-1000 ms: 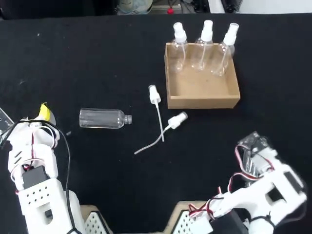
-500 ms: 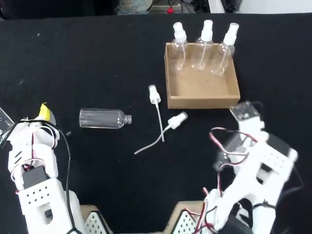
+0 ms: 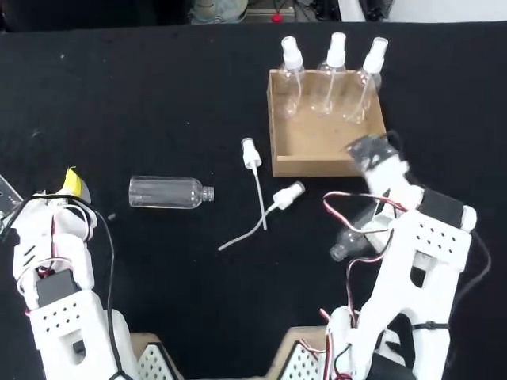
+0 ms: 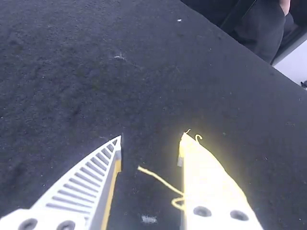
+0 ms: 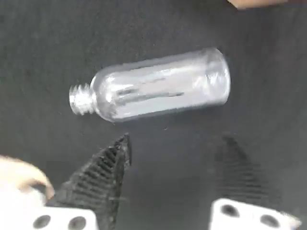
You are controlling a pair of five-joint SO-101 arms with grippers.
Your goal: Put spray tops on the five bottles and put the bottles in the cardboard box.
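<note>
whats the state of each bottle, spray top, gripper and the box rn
capped bottles: three, upright in the box, spray tops on
cardboard box: open, holds three bottles
left bottle: lying on its side, no top
right bottle: lying on its side, no top, not gripped
loose spray tops: two, lying on the table, tubes crossing
left gripper: open, empty
right gripper: open, over the right bottle

Bottles [image 3: 166, 192]: no label or print is found legible.
Cardboard box [image 3: 329, 168]: no marking is found legible.
Spray tops [image 3: 289, 194]: no lettering is found legible.

White arms [image 3: 59, 317], red-and-white cables [image 3: 342, 195]
</note>
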